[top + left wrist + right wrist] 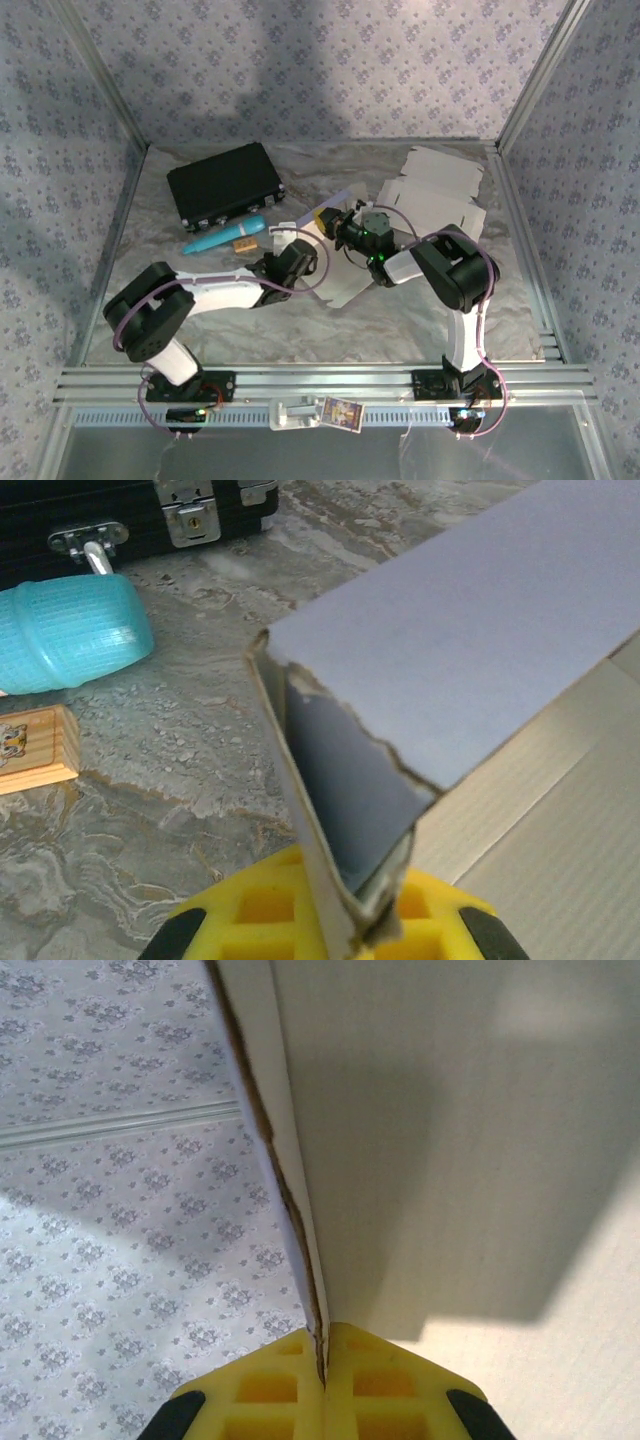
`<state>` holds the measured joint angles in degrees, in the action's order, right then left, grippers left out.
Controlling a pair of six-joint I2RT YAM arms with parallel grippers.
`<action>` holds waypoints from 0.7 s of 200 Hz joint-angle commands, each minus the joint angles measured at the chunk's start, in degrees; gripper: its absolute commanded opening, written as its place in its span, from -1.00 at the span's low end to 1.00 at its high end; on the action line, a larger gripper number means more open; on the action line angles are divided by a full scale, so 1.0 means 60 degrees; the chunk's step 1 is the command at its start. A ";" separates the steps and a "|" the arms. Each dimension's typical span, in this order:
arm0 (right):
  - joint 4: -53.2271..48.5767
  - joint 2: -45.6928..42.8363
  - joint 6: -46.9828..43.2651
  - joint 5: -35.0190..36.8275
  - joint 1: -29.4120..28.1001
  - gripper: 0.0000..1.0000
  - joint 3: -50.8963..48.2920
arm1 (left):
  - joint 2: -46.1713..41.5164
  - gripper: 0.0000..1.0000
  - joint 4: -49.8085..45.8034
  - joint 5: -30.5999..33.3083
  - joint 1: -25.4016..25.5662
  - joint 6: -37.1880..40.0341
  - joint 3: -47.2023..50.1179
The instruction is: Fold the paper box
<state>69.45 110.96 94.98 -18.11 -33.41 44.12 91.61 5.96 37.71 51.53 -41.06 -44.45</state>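
The paper box (345, 285) lies partly folded in the middle of the table, white inside and lavender outside. My left gripper (296, 252) is at its left side, shut on a folded lavender flap (460, 650) whose torn edge is pinched between the yellow fingers (250, 910). From the far right my right gripper (346, 233) reaches in and is shut on the thin edge of a raised white panel (450, 1160), which is clamped tight between its yellow pads (400, 1380). The panel stands upright in the right wrist view.
A black latched case (225, 185) lies at the back left. A turquoise tube (222, 238) and a small wooden block (244, 243) lie just left of the box. Flat white cardboard sheets (435, 190) are stacked at the back right. Patterned walls enclose the table.
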 commanded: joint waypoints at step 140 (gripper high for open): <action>-0.9761 -0.4750 -0.2277 -0.0218 0.1323 0.31 0.0986 | 0.0305 -1.00 -0.7357 -0.1001 -0.1325 -0.1263 -0.3935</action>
<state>38.06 92.42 91.44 -18.83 -28.99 43.66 96.68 -31.00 40.45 48.73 -55.88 -64.55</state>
